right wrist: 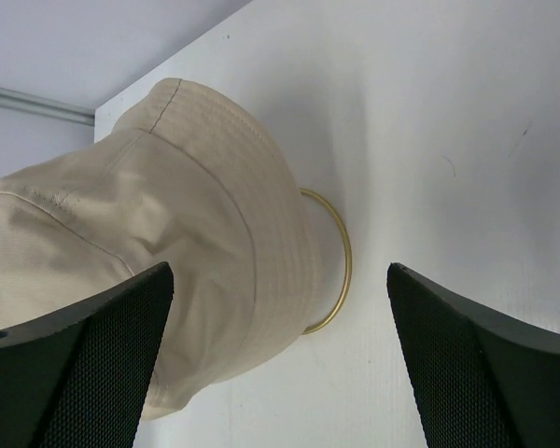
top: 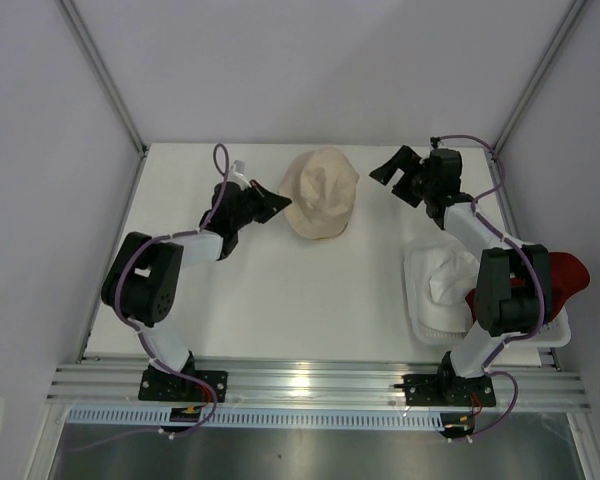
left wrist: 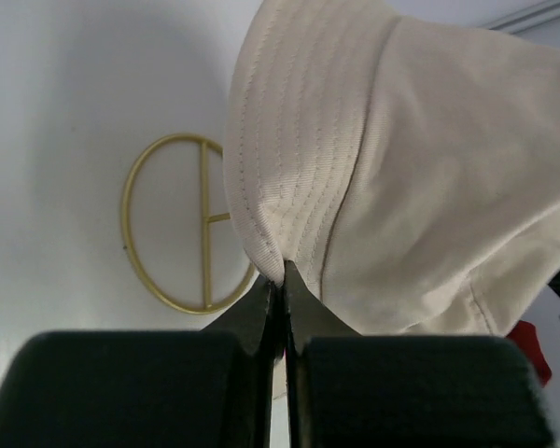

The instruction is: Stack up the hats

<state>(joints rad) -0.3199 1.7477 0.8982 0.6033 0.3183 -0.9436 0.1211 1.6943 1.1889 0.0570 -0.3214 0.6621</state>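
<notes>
Left pincer point(left wrist: 282, 278) pressed together on the brim edge of the cream hat point(left wrist: 429, 187), pinching one fold of fabric. Right pincer point(right wrist: 280, 271) spread wide, holding nothing, hovering just beside the same hat on its other side.

Cream hat sits at the far middle of the desk point(top: 280, 300), crown up, left brim held by the left pinch. No other hat is on it or under it as far as shows.

Progress, my read: early. One hat is out at the stacking spot and two are not yet on it. The pale grey-white hat point(top: 442, 280) lies crumpled in the white mesh basket point(top: 418, 300) at the right near edge. The dark red hat point(top: 572, 272) is at the basket's right side, partly hidden by the right arm. Both are well apart from the cream hat. Left to do: fetch each and drop it over the cream crown.

Around it: the gold wire-ring stand point(left wrist: 205, 233) lies just beside and partly under the cream hat, its rim showing from both wrist views. Cannot tell if the hat rests on it or only overlaps it.

In the way: the right arm's own links cover the basket in the top view, so reaching the red hat looks awkward. The soft brim may sag once released.
</notes>
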